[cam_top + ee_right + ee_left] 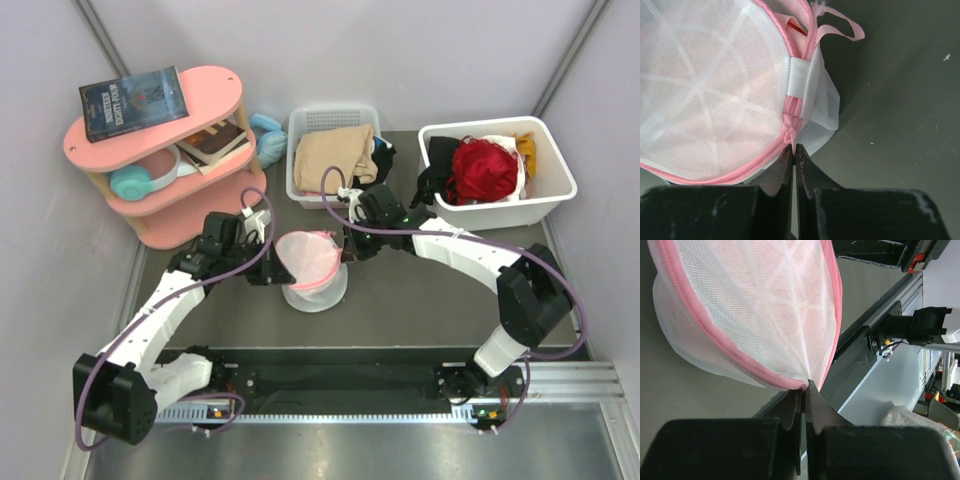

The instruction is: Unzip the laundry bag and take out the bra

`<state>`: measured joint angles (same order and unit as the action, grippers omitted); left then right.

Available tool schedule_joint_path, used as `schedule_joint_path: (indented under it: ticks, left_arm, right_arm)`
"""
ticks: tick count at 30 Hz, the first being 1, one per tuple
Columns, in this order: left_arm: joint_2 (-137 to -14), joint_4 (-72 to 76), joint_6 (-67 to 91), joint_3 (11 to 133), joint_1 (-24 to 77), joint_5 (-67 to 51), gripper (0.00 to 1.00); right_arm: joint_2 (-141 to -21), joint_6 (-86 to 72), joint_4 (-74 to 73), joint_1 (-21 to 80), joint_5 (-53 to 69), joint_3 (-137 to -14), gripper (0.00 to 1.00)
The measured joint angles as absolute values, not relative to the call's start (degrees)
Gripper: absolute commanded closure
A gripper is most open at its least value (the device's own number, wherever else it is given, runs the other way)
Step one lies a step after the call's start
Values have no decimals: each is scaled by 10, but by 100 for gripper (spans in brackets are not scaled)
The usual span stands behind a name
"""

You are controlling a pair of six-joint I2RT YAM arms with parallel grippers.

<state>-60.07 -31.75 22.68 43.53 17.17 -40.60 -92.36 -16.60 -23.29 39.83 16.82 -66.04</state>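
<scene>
The laundry bag [312, 262], a round white mesh pouch with pink zipper trim, stands on the table between both arms. My left gripper [268, 268] is shut on the bag's pink rim [800, 384] at its left edge. My right gripper [347, 250] is shut on the pink zipper pull [791, 135] at the bag's right side, below a white elastic tab [799, 77]. The bag also fills the left wrist view [750, 310] and the right wrist view [710, 95]. The zipper looks closed. The bra is not visible; only a faint pinkish tone shows through the mesh.
A white bin [300, 190] with beige cloth stands behind the bag. A larger white bin [560, 200] at back right holds red and black garments. A pink shelf [120, 145] with books and headphones stands at back left. A black rail [340, 375] runs along the near edge.
</scene>
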Motion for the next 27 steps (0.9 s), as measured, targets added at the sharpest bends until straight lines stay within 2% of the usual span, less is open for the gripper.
schedule_joint_path:
  ticks: [3,7,8,9,11,12,13,15,16,18,20,27]
  left_arm:
    - [-606,-322,218,444,173,-413,100]
    - [-606,-327,212,451,173,-409,53]
    - [-606,-334,211,454,173,-405,37]
    - [-606,-343,213,456,174,-400,32]
    - [-606,-353,216,461,175,-384,22]
    - [-605,-363,224,467,175,-367,20]
    - [-605,-366,225,472,175,-357,17]
    - [-601,-371,236,486,175,-324,13]
    - [-597,-374,240,492,175,-310,12]
    - [-581,-377,255,507,175,-274,10]
    - [-561,-378,270,518,175,-237,8]
    - [-520,-392,321,526,146,-124,8]
  right_arm:
    - [-925,-164,-235,396,169,-662,100]
    - [-925,-164,-236,389,171,-662,100]
    - [-925,-164,-236,387,170,-661,100]
    - [-925,-164,-236,385,168,-662,100]
    - [-922,-164,-236,380,163,-661,91]
    - [-920,-164,-237,377,161,-661,83]
    - [-917,-165,-239,377,159,-661,68]
    - [-907,-164,-247,376,154,-661,57]
    - [-900,-164,-252,376,152,-661,46]
    - [-880,-162,-265,376,146,-661,38]
    - [-859,-161,-277,376,137,-661,31]
    - [-778,-161,-338,384,93,-674,28]
